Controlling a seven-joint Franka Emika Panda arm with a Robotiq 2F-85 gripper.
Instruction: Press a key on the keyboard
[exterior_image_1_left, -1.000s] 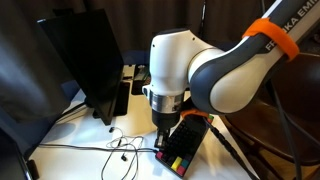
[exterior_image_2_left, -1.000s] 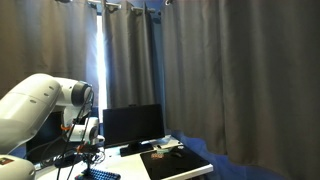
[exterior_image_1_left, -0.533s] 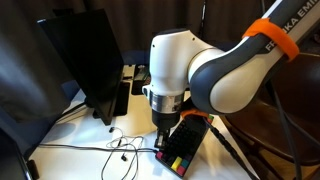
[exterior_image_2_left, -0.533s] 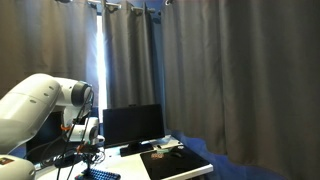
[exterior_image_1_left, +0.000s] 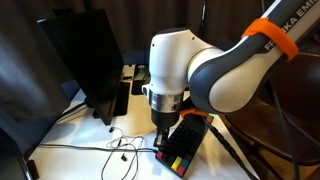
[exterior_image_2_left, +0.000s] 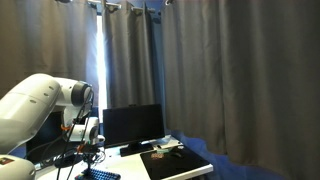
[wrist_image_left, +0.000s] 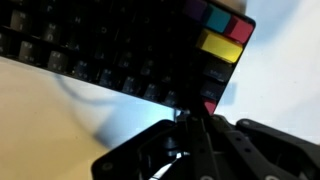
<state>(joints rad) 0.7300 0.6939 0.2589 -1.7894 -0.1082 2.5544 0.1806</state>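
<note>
The black keyboard (exterior_image_1_left: 184, 145) with red, yellow, green and blue edge keys lies on the white table, partly hidden by my arm. In the wrist view the keyboard (wrist_image_left: 120, 45) fills the top, its coloured keys at the right. My gripper (wrist_image_left: 188, 118) is shut, fingertips together, at the keyboard's near edge beside the red key (wrist_image_left: 208, 106). In an exterior view the gripper (exterior_image_1_left: 163, 138) points straight down onto the keyboard. In an exterior view several rows of the keyboard's keys show below the gripper (exterior_image_2_left: 86, 150).
A black monitor (exterior_image_1_left: 85, 60) stands at the left of the table. Thin cables (exterior_image_1_left: 122, 148) lie on the white table by the keyboard. A black desk mat (exterior_image_2_left: 175, 160) lies at the table's far end. Dark curtains hang behind.
</note>
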